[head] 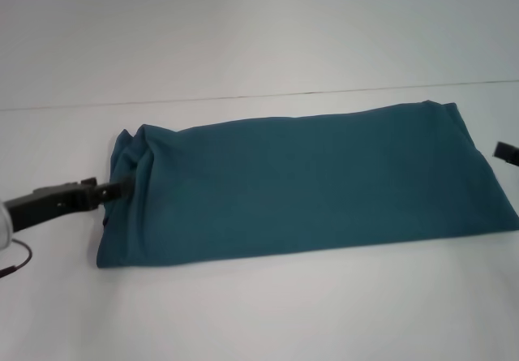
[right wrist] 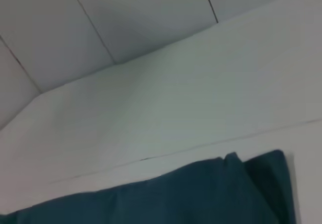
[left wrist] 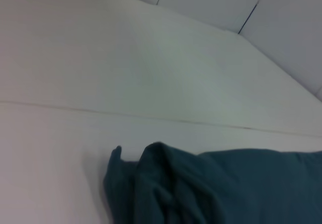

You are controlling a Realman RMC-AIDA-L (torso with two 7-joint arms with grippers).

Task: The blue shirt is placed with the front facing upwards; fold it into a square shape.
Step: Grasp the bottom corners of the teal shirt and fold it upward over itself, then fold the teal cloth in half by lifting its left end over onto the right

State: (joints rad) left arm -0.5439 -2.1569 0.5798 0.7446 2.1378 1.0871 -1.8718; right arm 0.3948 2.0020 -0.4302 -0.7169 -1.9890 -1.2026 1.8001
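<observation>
The left gripper (head: 122,189) is clamped on the bunched left edge of the shirt (head: 308,184), a long folded band across the table (head: 259,312). The right gripper (head: 506,153) sits just beside the right edge; whether it is parted or closed I cannot tell. Bare table surrounds the cloth.

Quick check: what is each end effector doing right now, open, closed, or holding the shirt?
Left end effector: closed on the bunched left end of the blue shirt.
Right end effector: at the shirt's right end, mostly out of view; whether open or closed cannot be told.
</observation>
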